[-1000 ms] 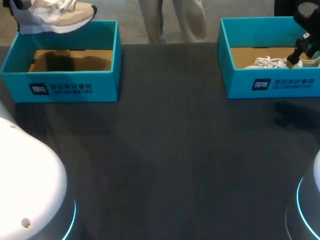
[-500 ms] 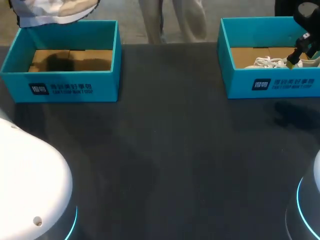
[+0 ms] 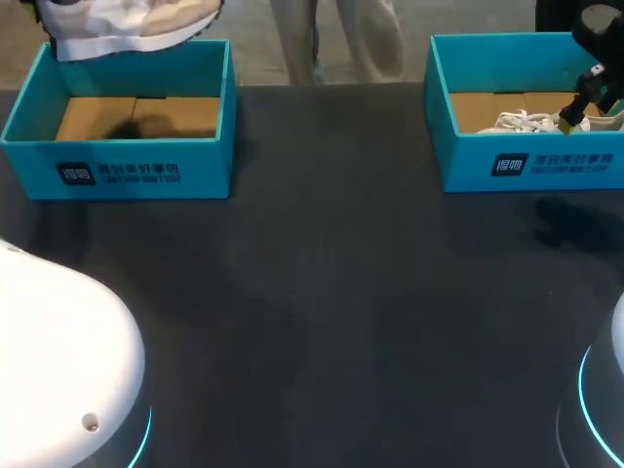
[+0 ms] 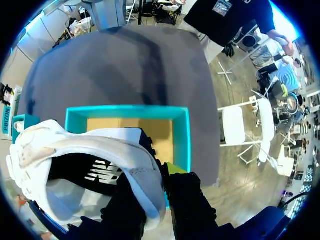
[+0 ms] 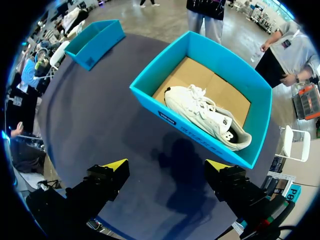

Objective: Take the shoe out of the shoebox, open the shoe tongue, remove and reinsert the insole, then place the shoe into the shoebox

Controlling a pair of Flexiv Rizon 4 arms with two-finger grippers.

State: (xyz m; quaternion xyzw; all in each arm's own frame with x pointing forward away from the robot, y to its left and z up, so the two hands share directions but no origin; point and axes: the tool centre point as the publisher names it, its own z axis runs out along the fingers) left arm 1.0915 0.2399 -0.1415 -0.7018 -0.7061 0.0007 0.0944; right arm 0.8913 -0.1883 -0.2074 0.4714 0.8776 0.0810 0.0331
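The left tool (image 4: 161, 174) hung high above the table (image 3: 322, 292), its wrist camera looking straight down. It was clamped narrow on the heel collar of the shoe (image 4: 75, 155), one finger inside the opening and one outside. The shoe hung clear of everything, sole side away from the wrist and toe pointing off to the tool's side. Directly under the tool sat the left box (image 4: 183, 135), with only its brown cardboard floor showing. From the head view the shoe (image 3: 136, 24) showed at the far edge of that box (image 3: 117, 171), partly cut off.

The right tool (image 5: 165, 167) was held above the table with its fingers spread wide and nothing between them. Ahead of it and below stood the right box (image 5: 150, 97), with a white shoe (image 5: 207, 117) lying inside on its sole, laces up. The tool's shadow fell on the table just in front of that box.

Compared with a second earlier, the left tool had carried the shoe higher and a little toward the middle of the table, so that less of it showed in the head view. The shadow on the left box's floor had shrunk. The right tool, the right box and the white shoe were unchanged.
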